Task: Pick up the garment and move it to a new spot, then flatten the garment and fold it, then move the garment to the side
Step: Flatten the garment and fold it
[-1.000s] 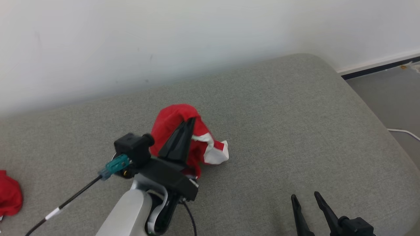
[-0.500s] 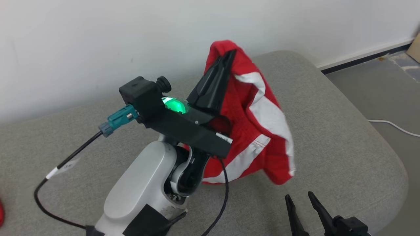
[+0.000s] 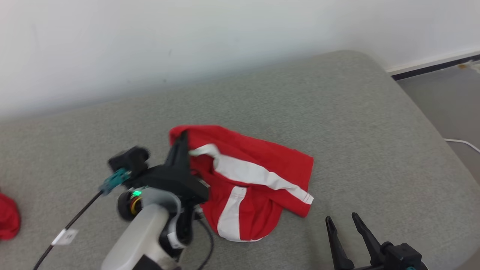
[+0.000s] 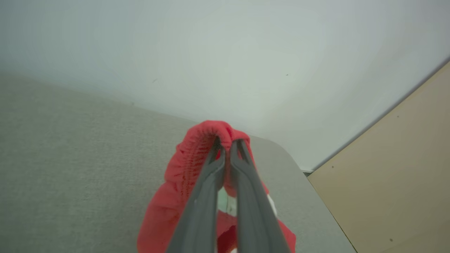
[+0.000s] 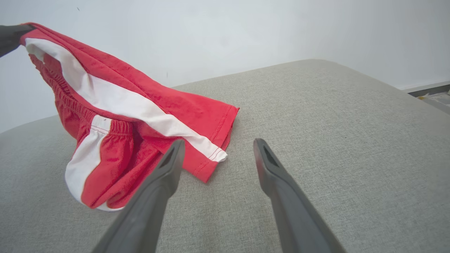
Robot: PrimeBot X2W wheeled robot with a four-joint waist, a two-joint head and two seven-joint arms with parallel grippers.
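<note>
A grey cushion point(image 3: 356, 123) is stretching out before me, backing onto a plain white wall point(image 3: 187, 41), with a strip of floor point(image 3: 442, 101) showing off to my right.

My left gripper point(image 3: 183, 135) is pinching the red shorts point(image 3: 270, 155) by a bunched bit of the waistband, fingers closed tight on the cloth. From there the shorts are sloping down, with the far leg and its white stripe lying on the cushion. My right gripper point(image 3: 341, 218) is waiting near the lower hem, fingers spread apart and holding nothing.

As I am reading it, I am in the middle of the first step, carrying the shorts to their new spot. They are crumpled and doubled over themselves, so flattening, folding and moving them aside are all left to do.

Another red cloth point(image 3: 7, 221) is sitting at the cushion's left edge, well apart. A white cable point(image 3: 463, 141) is trailing on the floor, out of reach. Nothing is lying on the cushion between my right gripper and the shorts; only my own black cable point(image 3: 75, 224) is hanging near the left arm.
</note>
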